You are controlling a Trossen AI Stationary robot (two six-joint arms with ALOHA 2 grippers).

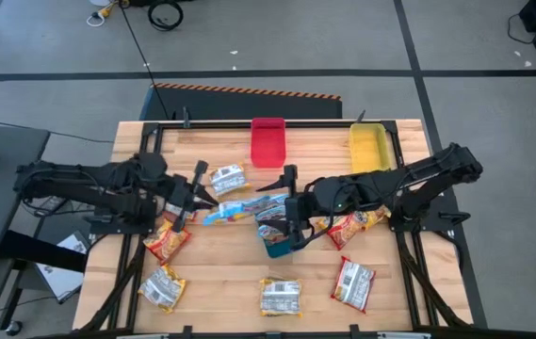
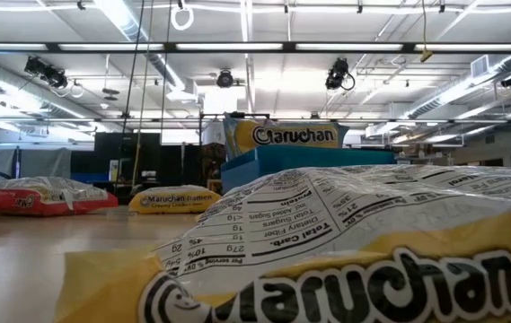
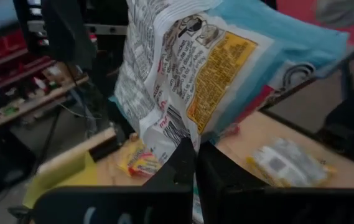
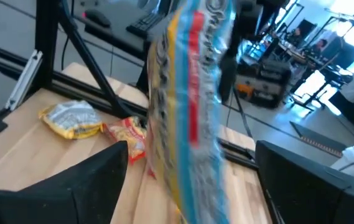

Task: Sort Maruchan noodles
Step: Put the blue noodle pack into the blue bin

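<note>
On the bench (image 1: 220, 282), seen from above, both arms reach toward the middle. The left gripper (image 1: 199, 200) holds one end of a blue-silver packet (image 1: 235, 210), which stretches toward the right gripper (image 1: 289, 221) over the blue tray (image 1: 277, 247). A red tray (image 1: 268, 141) and a yellow tray (image 1: 369, 146) sit at the far edge. Loose Maruchan noodles lie about: one (image 1: 228, 178) near the red tray, a red-orange one (image 1: 167, 241) by the left edge, a yellow one (image 1: 162, 286) at the near left corner, another (image 1: 280, 297) at the near edge, a red one (image 1: 353, 282) near the right edge, and one (image 1: 354, 224) under the right arm.

From table height, a yellow packet (image 2: 354, 260) fills the foreground, with the blue tray behind it and a packet (image 2: 282, 135) standing above it.

The left wrist view shows the left fingers (image 3: 180, 165) pinched shut on the blue-silver packet's edge.

In the right wrist view, the right fingers (image 4: 83, 180) stand wide apart with a blue-striped packet (image 4: 189, 106) hanging edge-on between them; whether they touch it cannot be told.
</note>
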